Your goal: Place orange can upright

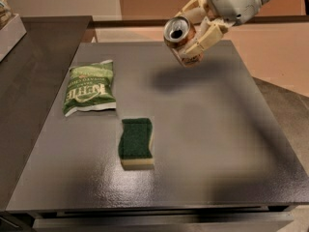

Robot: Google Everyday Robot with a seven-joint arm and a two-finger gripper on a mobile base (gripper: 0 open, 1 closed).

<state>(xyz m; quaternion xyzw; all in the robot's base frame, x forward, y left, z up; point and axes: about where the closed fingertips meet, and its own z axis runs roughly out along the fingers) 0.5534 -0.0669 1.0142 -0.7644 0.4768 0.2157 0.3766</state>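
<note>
The orange can (pixel 180 40) hangs in the air above the far middle of the dark table (pixel 207 144), tilted with its silver pull-tab end facing the camera. My gripper (pixel 197 28) comes in from the upper right, and its cream fingers (pixel 208 38) are shut on the can's body. The can's shadow falls on the table just below and to the right of it.
A green chip bag (pixel 90 87) lies flat at the table's left. A green sponge (pixel 136 142) with a pale underside lies nearer the front, left of centre. A darker counter (pixel 29 71) adjoins on the left, with a pale box (pixel 7 25) at its far end.
</note>
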